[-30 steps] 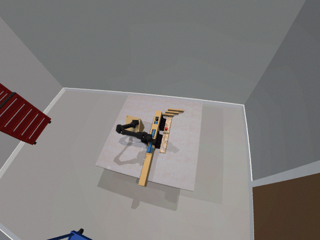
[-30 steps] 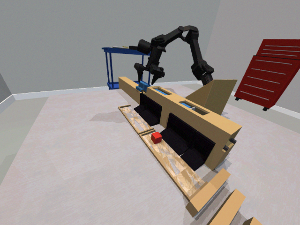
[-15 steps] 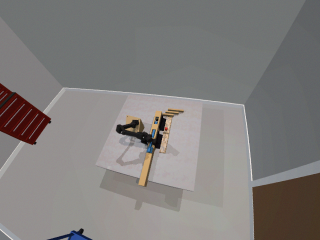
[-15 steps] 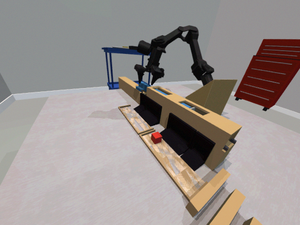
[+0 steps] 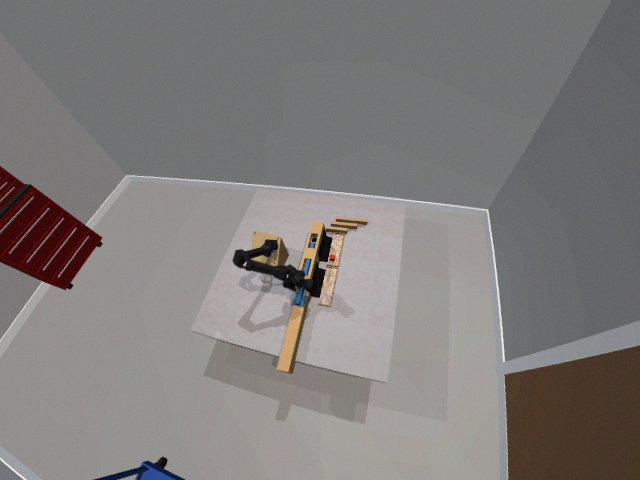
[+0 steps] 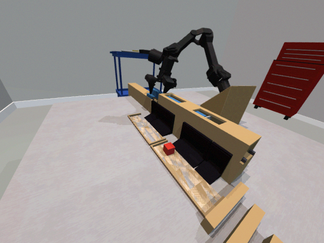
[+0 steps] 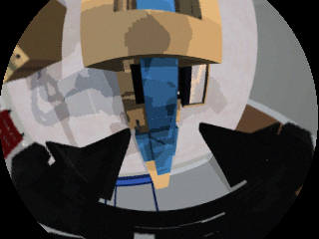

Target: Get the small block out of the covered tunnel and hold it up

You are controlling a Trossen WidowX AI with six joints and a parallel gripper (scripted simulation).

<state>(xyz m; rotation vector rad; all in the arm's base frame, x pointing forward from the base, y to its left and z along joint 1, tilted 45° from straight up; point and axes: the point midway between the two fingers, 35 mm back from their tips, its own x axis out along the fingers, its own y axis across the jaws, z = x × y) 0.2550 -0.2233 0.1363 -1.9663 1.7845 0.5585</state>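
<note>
From above, I see a black robot arm reaching over a pale table. A long tan tunnel with holes in its top shows blue bits inside. A blue piece pokes out of one end, and a tan beam lies in line with it, running past the table's edge. The little red block is outside the tunnel, on one of two trays lying end to end. Three tan sticks lie near the tunnel's other end.

From the side, the red block sits in the nearer tray, near where the two trays meet. Black ramps lie between the trays and the tunnel. The gripper points down by the blue piece, its two fingers spread as wide as they go, with nothing held. A red cabinet and a blue cart stand farther off.

From the wrist, the two dark fingertips are far apart, one on each side of the blue piece. The tunnel's end is just past them.
</note>
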